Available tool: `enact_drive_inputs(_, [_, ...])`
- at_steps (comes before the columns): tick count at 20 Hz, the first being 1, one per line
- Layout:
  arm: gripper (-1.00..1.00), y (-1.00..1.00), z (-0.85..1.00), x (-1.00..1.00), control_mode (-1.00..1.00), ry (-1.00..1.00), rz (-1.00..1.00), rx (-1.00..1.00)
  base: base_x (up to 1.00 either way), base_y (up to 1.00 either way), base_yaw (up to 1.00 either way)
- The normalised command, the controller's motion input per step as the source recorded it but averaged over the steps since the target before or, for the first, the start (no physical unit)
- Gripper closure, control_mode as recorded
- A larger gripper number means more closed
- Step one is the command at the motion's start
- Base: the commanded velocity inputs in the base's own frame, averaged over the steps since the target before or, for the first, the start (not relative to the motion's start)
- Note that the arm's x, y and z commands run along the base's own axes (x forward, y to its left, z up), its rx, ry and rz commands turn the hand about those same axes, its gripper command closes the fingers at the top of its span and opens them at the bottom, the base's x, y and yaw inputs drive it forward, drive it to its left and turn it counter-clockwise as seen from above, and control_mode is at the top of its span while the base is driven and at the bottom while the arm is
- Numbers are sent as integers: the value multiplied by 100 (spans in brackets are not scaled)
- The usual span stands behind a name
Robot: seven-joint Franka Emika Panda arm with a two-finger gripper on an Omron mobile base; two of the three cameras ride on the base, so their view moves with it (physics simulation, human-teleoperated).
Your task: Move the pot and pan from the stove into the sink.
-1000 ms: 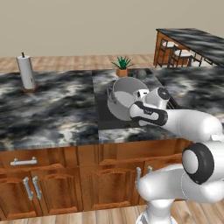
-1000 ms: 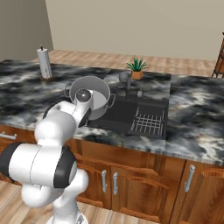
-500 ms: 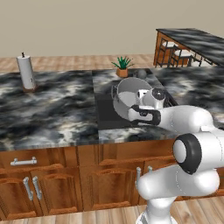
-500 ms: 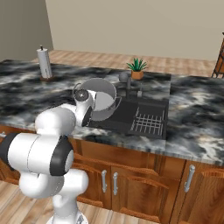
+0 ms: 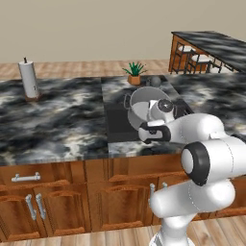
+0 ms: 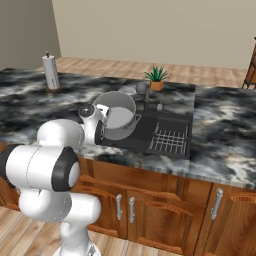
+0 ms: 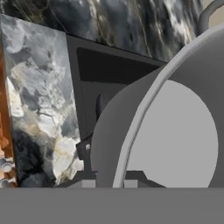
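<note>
Gripping pot (image 5: 144,106) rim, gripper (image 7: 110,175), above sink (image 6: 172,131)

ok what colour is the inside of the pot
Pale grey, lighter than its silver-grey outer wall. The pot shows this best in the hand view.

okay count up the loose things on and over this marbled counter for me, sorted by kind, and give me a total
Pots: 1, the silver pot gripped at its rim over the sink
Potted plants: 1, the small plant
Paper towel rolls: 1, the roll on its stand
Total: 3
</note>
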Motion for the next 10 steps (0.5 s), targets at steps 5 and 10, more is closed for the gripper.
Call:
enact_drive_inputs(5, [100, 0, 0, 29, -100, 7, -1, 0, 0, 0, 0])
enact_drive_inputs(10, [100, 7, 5, 32, -100, 29, 0, -7, 0, 0, 0])
